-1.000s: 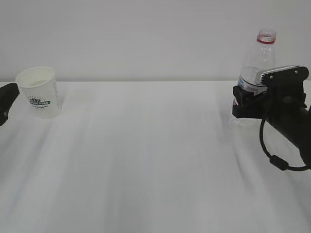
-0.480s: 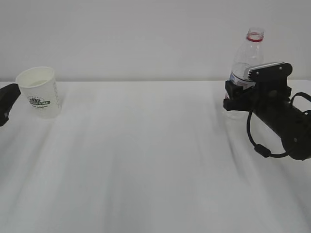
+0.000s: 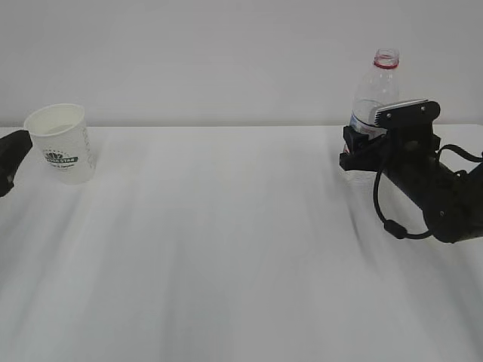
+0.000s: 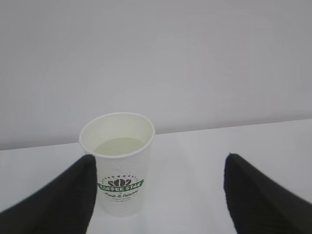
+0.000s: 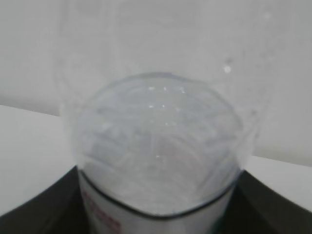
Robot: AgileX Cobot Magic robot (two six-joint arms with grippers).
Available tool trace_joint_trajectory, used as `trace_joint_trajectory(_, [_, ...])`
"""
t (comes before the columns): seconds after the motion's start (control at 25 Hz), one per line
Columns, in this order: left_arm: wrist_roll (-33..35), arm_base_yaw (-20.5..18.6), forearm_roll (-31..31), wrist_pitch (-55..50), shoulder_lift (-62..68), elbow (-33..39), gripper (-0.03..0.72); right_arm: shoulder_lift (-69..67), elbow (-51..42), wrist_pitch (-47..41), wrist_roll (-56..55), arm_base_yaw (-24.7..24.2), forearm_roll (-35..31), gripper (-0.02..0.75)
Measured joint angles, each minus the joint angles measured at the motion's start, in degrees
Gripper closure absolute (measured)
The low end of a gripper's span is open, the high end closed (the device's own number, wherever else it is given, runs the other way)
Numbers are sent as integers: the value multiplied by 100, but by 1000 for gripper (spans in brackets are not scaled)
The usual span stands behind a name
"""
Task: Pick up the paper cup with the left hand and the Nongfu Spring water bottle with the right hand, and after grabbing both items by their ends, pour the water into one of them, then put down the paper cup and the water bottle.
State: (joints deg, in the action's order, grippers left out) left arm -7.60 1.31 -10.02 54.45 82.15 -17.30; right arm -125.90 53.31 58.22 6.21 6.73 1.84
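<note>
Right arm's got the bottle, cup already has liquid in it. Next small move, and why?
Probably open the right hand to release the Nongfu Spring water bottle. The paper cup stands on the table with water in it, the left hand open, one finger beside it, so pouring looks done. The bottle, gripped low, stands on the table.

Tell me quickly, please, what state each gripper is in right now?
Left hand: open, holding nothing; the paper cup stands free by one finger.
Right hand: closed on the Nongfu Spring water bottle, standing on the table.
</note>
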Motion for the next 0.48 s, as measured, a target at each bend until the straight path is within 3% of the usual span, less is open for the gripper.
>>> trace_joint_trajectory(0.2, [0,0,0,0,0,0,99,0,0,22,-9,0,0,239])
trace_joint_trajectory(0.4, [0,0,0,0,0,0,100,0,0,69,-23,0,-37,99])
trace_joint_trajectory(0.48, [0,0,0,0,0,0,100,0,0,80,-34,0,-79,79])
